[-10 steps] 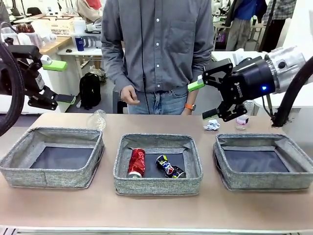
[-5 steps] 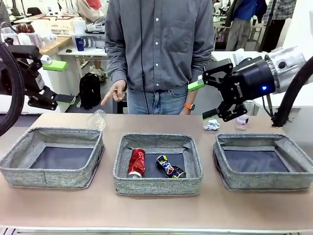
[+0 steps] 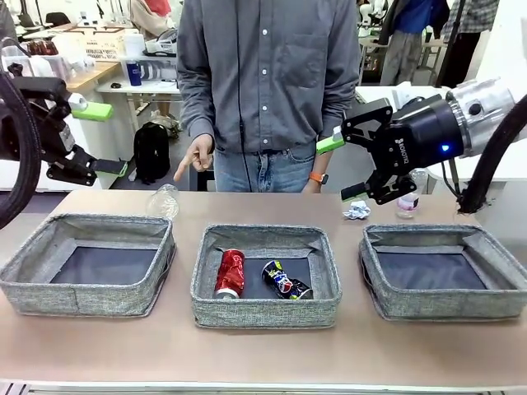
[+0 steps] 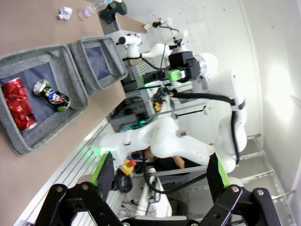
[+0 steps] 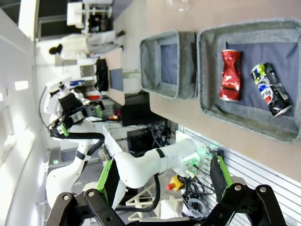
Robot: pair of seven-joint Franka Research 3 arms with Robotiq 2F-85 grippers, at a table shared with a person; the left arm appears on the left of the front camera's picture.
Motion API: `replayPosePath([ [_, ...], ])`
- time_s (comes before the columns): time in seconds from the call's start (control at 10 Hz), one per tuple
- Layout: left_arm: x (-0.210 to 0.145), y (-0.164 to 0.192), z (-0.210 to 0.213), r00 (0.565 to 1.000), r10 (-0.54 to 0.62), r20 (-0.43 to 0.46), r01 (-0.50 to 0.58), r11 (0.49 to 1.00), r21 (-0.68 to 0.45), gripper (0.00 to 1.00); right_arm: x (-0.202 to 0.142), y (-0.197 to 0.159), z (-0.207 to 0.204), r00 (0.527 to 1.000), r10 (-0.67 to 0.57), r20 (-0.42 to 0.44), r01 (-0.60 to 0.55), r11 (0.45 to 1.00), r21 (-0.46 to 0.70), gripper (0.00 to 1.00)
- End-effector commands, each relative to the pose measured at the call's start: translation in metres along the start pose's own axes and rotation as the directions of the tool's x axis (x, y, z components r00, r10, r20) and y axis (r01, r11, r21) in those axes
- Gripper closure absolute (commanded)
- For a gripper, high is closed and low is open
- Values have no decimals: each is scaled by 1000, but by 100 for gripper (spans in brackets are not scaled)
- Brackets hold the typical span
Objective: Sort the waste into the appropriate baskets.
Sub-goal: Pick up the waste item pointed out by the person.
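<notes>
The left gripper (image 3: 115, 138) is hanging wide open and empty above the table's left end. The clear plastic cup (image 3: 163, 201) is lying on its side just behind the left basket (image 3: 82, 298). It looks light and round, so I'm expecting it to roll or crush if I'm closing off-centre. The person's hand (image 3: 194, 156) is pointing down near it, so reaching in there is risking contact. The red can (image 3: 230, 273) and the blue-and-yellow can (image 3: 286, 281) are lying in the middle basket (image 3: 263, 311). The right gripper (image 3: 336, 171), also spread wide and carrying nothing, is hovering above the paper wad (image 3: 356, 211). The water bottle (image 3: 408, 202) is sitting just beside the wad, behind the right basket (image 3: 449, 304), so a careless descent is risking knocking it over.
</notes>
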State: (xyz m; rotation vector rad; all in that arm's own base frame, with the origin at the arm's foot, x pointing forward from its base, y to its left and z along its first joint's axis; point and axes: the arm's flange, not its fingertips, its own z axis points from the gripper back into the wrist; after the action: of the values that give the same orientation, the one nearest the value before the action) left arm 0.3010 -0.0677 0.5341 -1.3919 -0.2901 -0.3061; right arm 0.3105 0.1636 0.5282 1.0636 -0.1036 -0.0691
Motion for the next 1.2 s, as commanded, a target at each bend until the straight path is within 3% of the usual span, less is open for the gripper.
replayPosePath([
  [0.0, 6, 1, 3, 992, -108, -58, 121, 949, 291, 0, 1, 4, 2, 1000, -11, -5, 11, 1000, -15, 0],
  [0.1, 24, 19, 3, 987, -29, -156, 120, 777, 618, 0, 1, 4, 2, 1000, -11, -5, 11, 1000, -15, 0],
  [0.2, 43, 38, 0, 982, 68, -176, 117, 515, 849, 0, 1, 4, 2, 1000, -11, -5, 11, 1000, -15, 0],
  [0.3, 58, 53, -6, 968, 182, -173, 110, 310, 944, 0, 1, 4, 2, 1000, -11, -5, 11, 1000, -15, 0],
  [0.4, 66, 55, -16, 962, 180, -204, 142, 306, 941, 0, 1, 4, 2, 1000, -11, -5, 11, 1000, -15, 0],
  [0.5, 72, 51, -22, 976, 99, -193, 147, 356, 923, 0, 1, 4, 2, 1000, -11, -5, 11, 1000, -15, 0],
  [0.6, 73, 45, -20, 994, 25, -110, 91, 391, 916, 0, 1, 4, 2, 1000, -11, -5, 11, 1000, -15, 0],
  [0.7, 70, 27, -15, 994, -104, 35, 35, 600, 799, 0, 1, 4, 2, 1000, -11, -5, 11, 1000, -15, 0],
  [0.8, 75, 57, -20, 981, -44, -188, 187, 468, 864, 0, 1, 4, 2, 1000, -11, -5, 11, 1000, -15, 0],
  [0.9, 75, 57, -20, 981, -44, -188, 187, 468, 864, 0, 1, 4, 2, 1000, -11, -5, 11, 1000, -15, 0],
  [1.0, 77, 43, -22, 992, -59, -108, 123, 482, 867, 0, 1, 4, 2, 1000, -11, -5, 11, 1000, -15, 0],
  [1.1, 100, 55, -20, 980, 37, 198, -196, 391, 899, 0, 1, 4, 2, 1000, -11, -5, 11, 1000, -15, 0],
])
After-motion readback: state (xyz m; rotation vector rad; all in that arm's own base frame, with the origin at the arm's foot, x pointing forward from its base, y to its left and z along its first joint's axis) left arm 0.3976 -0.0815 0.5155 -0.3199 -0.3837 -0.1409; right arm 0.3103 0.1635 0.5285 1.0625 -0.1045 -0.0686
